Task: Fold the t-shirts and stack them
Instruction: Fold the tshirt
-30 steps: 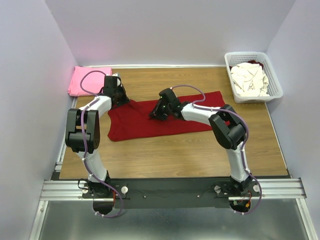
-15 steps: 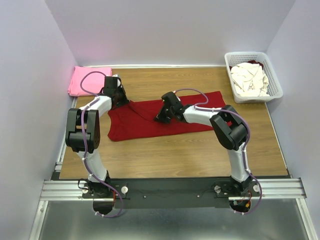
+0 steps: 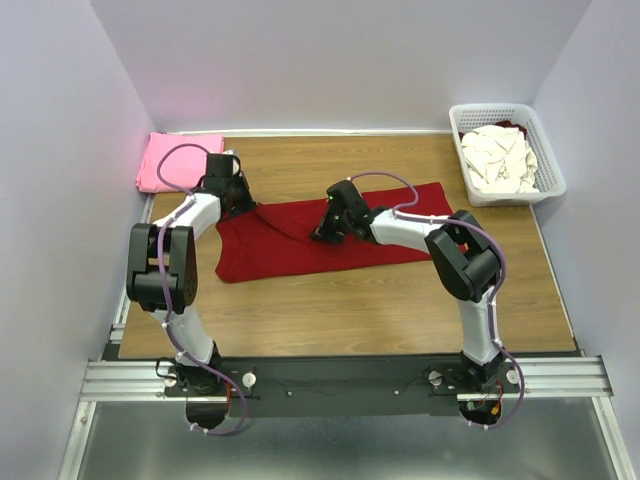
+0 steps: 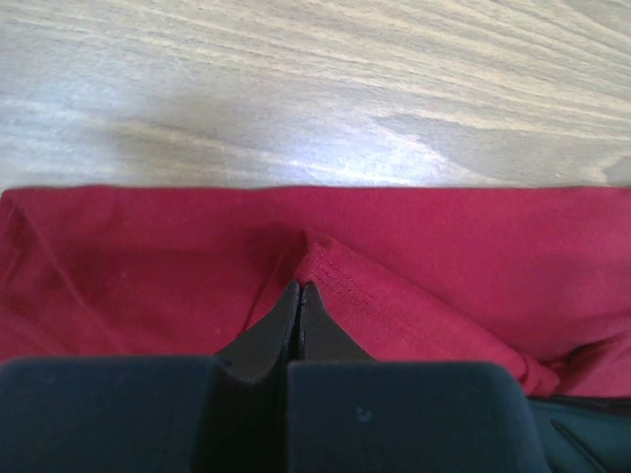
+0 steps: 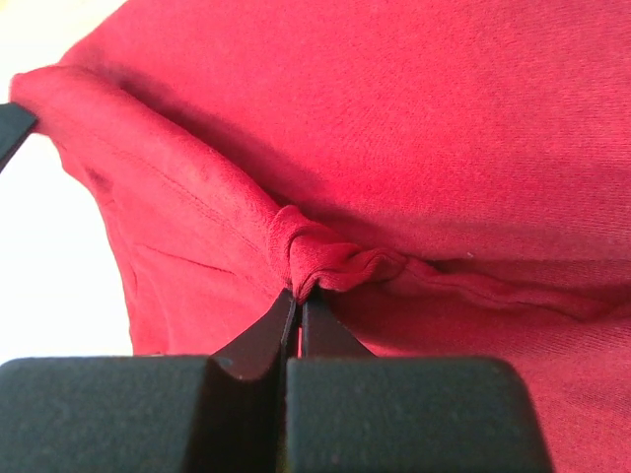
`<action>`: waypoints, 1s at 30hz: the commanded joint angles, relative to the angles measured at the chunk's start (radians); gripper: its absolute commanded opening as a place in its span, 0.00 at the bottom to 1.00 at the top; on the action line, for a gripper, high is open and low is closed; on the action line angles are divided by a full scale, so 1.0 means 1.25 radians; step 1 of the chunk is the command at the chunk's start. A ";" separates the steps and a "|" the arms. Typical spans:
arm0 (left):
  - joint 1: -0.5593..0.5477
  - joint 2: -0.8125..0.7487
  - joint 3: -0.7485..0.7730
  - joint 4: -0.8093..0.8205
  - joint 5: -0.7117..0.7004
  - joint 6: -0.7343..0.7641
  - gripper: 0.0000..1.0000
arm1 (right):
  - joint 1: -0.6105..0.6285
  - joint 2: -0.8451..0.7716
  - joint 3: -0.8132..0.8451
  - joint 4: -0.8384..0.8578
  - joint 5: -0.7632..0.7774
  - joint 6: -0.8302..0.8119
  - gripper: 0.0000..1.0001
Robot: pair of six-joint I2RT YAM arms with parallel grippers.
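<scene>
A dark red t-shirt (image 3: 300,245) lies spread across the middle of the wooden table. My left gripper (image 3: 245,200) is shut on its far left corner, pinching a hemmed edge of the shirt (image 4: 335,271). My right gripper (image 3: 322,232) is shut on a bunched fold of the same shirt (image 5: 325,258) near its middle and lifts it slightly. A bright pink t-shirt (image 3: 165,160) lies folded at the far left corner. Cream-white t-shirts (image 3: 500,155) are piled in the basket.
A white plastic lattice basket (image 3: 553,165) stands at the far right corner, with a bit of dark red cloth showing at its back. Grey walls close the table on three sides. Bare wood (image 3: 350,310) lies in front of the shirt.
My right gripper has moved a little right and away from me, pulling the shirt's fold with it. The left gripper has shifted slightly toward me, holding its corner.
</scene>
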 commanded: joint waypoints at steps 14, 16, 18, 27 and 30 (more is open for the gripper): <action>-0.003 -0.105 -0.121 -0.042 -0.056 -0.002 0.00 | -0.004 -0.034 -0.017 -0.035 -0.067 -0.103 0.04; -0.003 -0.103 -0.132 -0.036 -0.062 -0.004 0.00 | -0.004 -0.022 -0.019 -0.039 -0.078 -0.108 0.04; -0.004 -0.094 -0.137 -0.033 -0.065 -0.005 0.00 | -0.004 -0.017 -0.021 -0.042 -0.080 -0.113 0.05; -0.004 -0.076 -0.133 -0.004 -0.058 -0.009 0.02 | -0.005 -0.040 -0.025 -0.062 -0.044 -0.157 0.29; -0.006 -0.099 -0.127 -0.002 -0.059 -0.006 0.13 | -0.005 -0.063 -0.004 -0.083 -0.023 -0.188 0.38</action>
